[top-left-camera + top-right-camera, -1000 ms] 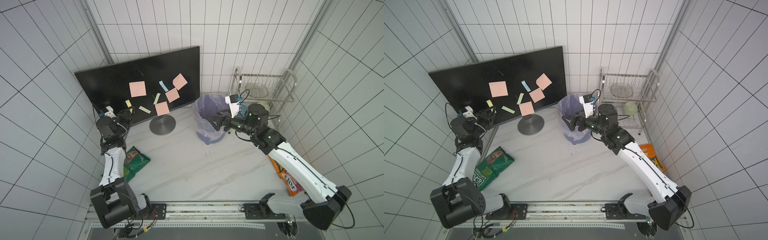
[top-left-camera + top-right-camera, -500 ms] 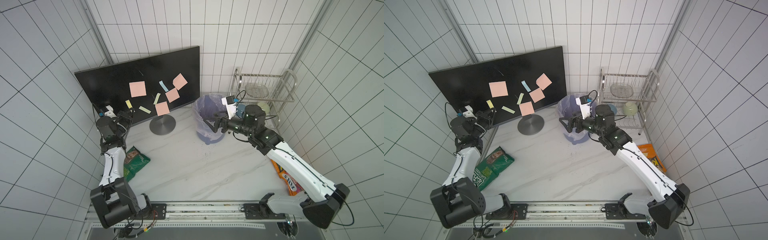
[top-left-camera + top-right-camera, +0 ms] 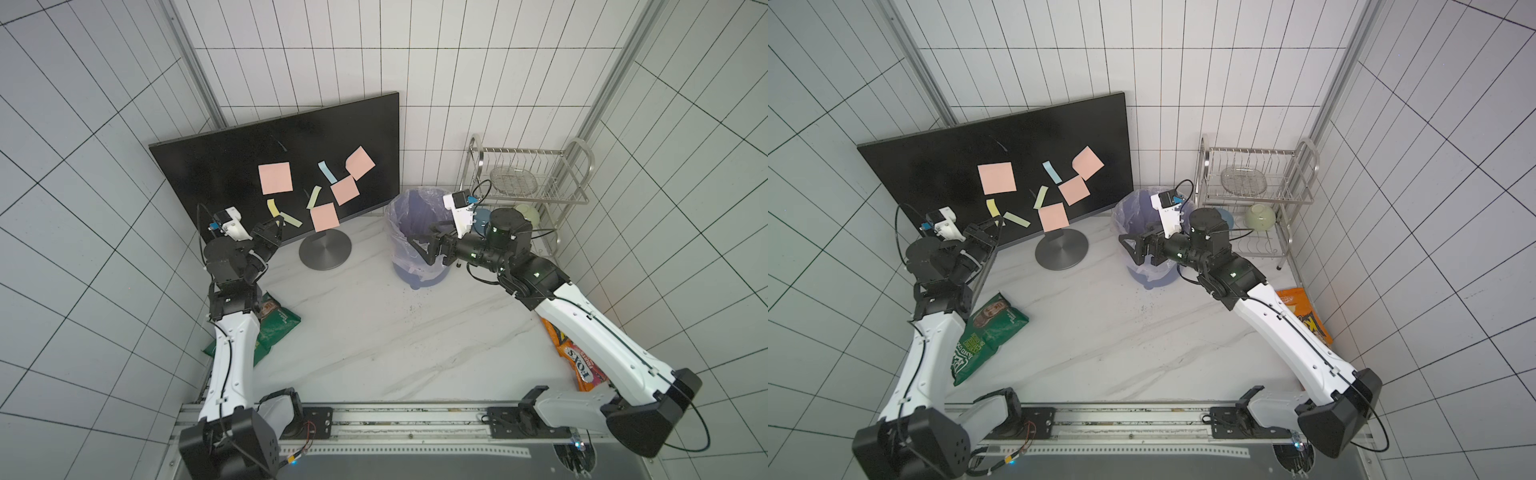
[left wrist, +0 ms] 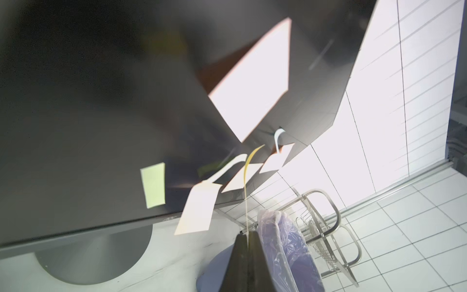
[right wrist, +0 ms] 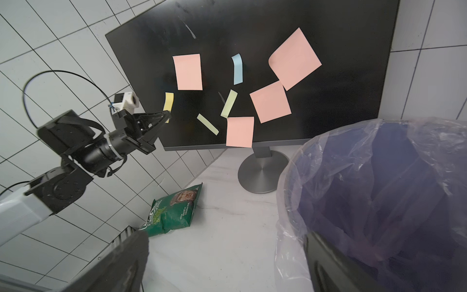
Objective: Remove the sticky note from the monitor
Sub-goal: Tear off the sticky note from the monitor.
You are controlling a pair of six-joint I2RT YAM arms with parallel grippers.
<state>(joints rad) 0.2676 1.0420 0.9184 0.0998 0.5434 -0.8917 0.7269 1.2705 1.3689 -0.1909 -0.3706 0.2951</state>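
Observation:
The black monitor [image 3: 224, 166] [image 3: 934, 166] [image 5: 252, 25] [image 4: 75, 101] stands at the back left with several pink, green and blue sticky notes on it. My left gripper [image 3: 279, 224] [image 3: 994, 222] [image 5: 166, 116] [image 4: 247, 233] is shut on the lower end of a narrow yellow sticky note [image 3: 272, 206] [image 3: 992, 206] [image 5: 168, 101] [image 4: 245, 192] at the screen's lower left. The note's upper end has come off the screen. My right gripper [image 3: 419, 247] [image 3: 1130, 249] [image 5: 227, 237] is open and holds nothing, astride the near rim of the bin.
A purple bin [image 3: 415, 208] [image 5: 379, 177] with a clear liner stands right of the monitor's round grey base [image 3: 325, 249]. A green chip bag [image 3: 274, 328] lies by the left arm, an orange snack bag [image 3: 577, 361] under the right arm. A wire rack [image 3: 532, 183] stands at the back right.
My left gripper has shut on the yellow note's lower end. The right gripper has stayed over the bin's rim.

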